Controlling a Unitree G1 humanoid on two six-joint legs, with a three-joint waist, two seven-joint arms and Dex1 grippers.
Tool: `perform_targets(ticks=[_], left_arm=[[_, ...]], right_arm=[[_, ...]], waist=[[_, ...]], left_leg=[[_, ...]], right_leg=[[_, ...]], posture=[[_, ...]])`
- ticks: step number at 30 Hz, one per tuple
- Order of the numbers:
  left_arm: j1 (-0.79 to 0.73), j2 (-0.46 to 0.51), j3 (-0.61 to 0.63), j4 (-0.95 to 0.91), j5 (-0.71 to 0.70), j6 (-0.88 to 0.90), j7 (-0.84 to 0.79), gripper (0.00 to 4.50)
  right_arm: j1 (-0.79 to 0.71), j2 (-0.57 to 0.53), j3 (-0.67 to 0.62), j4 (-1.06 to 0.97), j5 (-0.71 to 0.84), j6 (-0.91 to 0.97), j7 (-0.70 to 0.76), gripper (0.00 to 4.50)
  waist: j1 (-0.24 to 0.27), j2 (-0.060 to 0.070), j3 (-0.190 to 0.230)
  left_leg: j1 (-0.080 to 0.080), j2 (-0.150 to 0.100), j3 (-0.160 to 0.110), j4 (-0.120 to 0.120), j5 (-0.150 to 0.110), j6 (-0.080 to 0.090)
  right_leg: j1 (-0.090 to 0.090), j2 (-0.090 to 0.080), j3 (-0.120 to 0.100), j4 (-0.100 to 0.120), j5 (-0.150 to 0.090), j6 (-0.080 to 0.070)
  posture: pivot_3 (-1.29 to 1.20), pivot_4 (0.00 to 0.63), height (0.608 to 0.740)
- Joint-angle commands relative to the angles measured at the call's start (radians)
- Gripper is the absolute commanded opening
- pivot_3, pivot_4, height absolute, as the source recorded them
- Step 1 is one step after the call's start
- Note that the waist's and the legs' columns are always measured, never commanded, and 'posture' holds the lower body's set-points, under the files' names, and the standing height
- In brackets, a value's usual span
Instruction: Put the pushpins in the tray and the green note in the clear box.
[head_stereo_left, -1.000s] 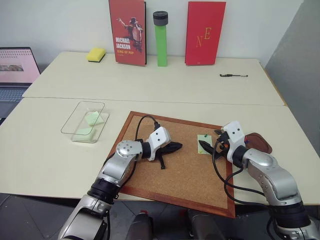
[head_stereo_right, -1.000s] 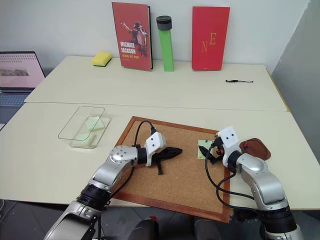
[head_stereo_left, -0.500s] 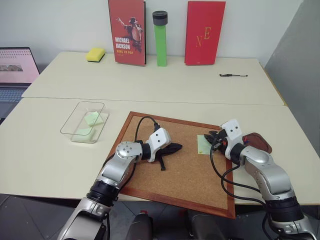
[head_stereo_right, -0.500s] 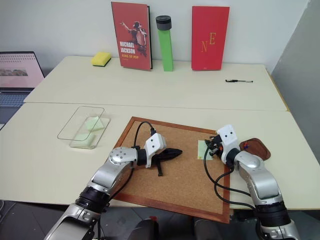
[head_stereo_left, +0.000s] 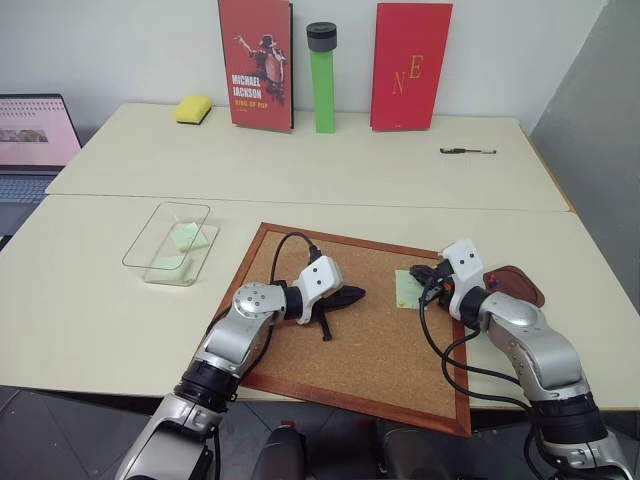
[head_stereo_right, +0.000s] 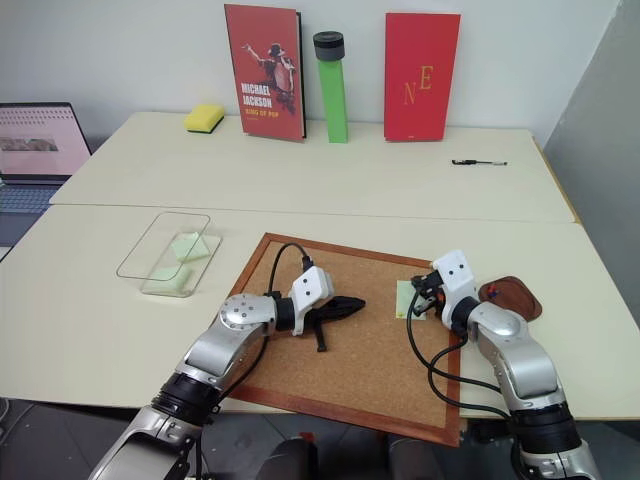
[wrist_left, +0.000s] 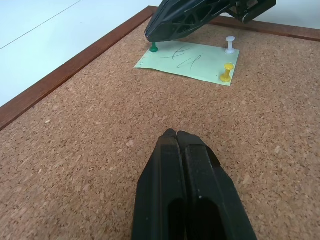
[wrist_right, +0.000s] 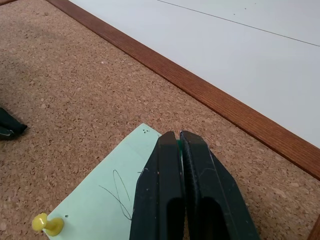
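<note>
green note: pale green slip w/ pen scribble, flat on corkboard near its 3 o'clock edge, pinned.
pushpins: green pin at one corner of note, under R fingertips; white pin & yellow pin on opposite short edge, both upright.
right gripper: fingers pressed together, tips down on the green pin; in its wrist view a sliver of green shows between the tips.
left gripper: fingers together, nothing in them, over board centre, pointing toward note at its 3 o'clock, well apart from it.
tray: dark reddish-brown dish on table just off board's 3 o'clock edge, partly behind R arm; small red & blue bits inside.
clear box: on table at board's 10 o'clock, apart from it; two pale green slips inside.
around: red books, green cylinder, yellow sponge along far wall at 12; pen at 1–2; laptop at 9–10.
in the way: cable loops by both wrists; left gripper lies btw note and box.
</note>
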Motion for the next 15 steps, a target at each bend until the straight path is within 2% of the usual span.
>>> perform_targets(ticks=[1, 15], left_arm=[[0.008, -0.003, -0.022, 0.039, 0.033, 0.010, 0.008, 0.00], [0.012, -0.013, -0.029, 0.038, 0.036, 0.014, 0.012, 0.00]], right_arm=[[-0.029, -0.018, -0.053, -0.098, 0.021, 0.009, -0.001, 0.05], [0.029, -0.051, -0.112, -0.230, 0.039, 0.050, -0.003, 0.05]], waist=[[0.001, 0.000, 0.000], [0.003, 0.002, -0.001]], left_leg=[[0.000, 0.000, 0.000, 0.000, 0.000, 0.000], [0.001, 0.000, 0.000, 0.001, 0.000, 0.000]], right_leg=[[0.000, 0.000, 0.000, 0.000, 0.000, 0.000], [0.001, 0.000, 0.000, 0.000, 0.000, 0.000]], posture=[[0.00, 0.150, 0.740], [0.00, 0.150, 0.740]])
